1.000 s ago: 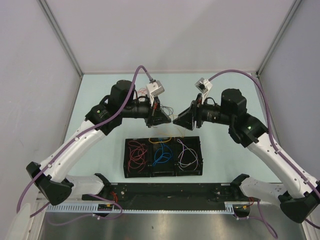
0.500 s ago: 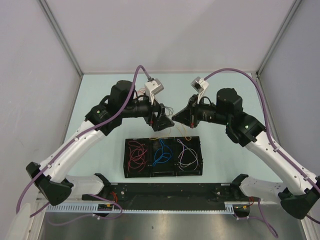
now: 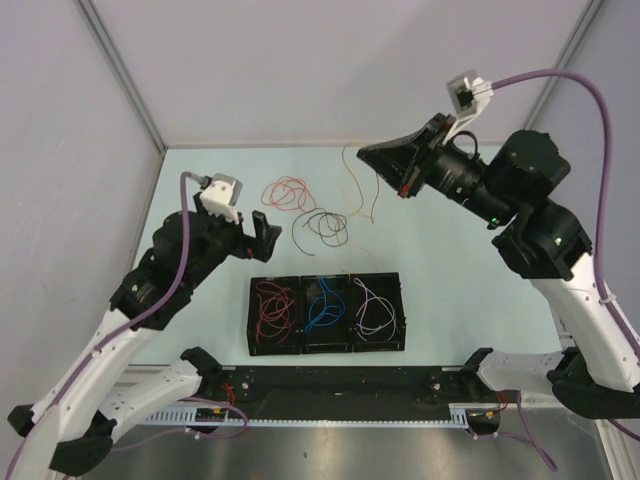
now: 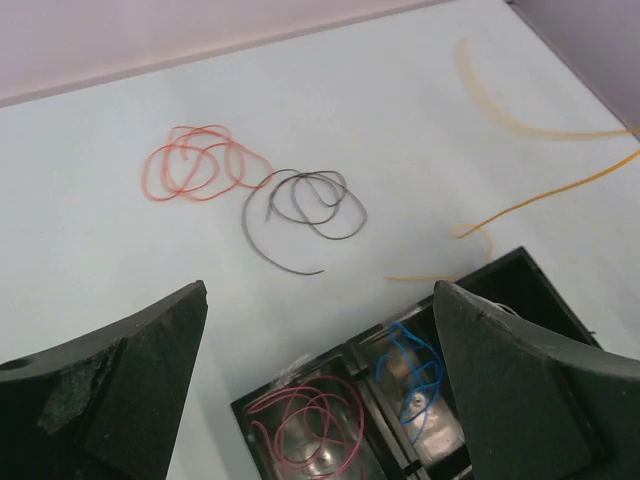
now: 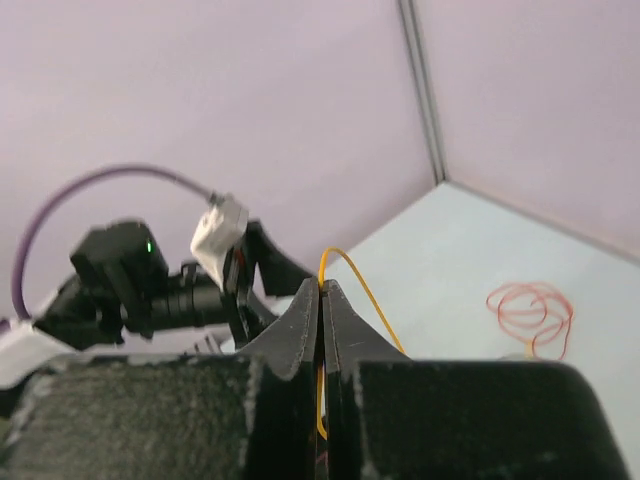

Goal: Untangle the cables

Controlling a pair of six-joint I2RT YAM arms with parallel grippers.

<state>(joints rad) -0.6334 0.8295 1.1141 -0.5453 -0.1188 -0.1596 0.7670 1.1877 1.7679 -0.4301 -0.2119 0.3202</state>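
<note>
Both arms had swung apart, left pincer (image 3: 262,236) gaping empty, right pincer (image 5: 322,300) clamped on the orange cable (image 4: 530,204), best lifted slowly clear of the brown cable (image 4: 305,203).

Plain lilac-grey walls (image 3: 330,70) (metal strips (image 3: 121,75) at the corners) enclose a pale mint table (image 3: 430,270), evenly lit.

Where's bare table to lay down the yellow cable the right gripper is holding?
Bare table lies right of the black tray, toward the right wall. Crowded: beyond the tray, where the red cable and dark cable lie side by side, with the open left gripper near them.
</note>
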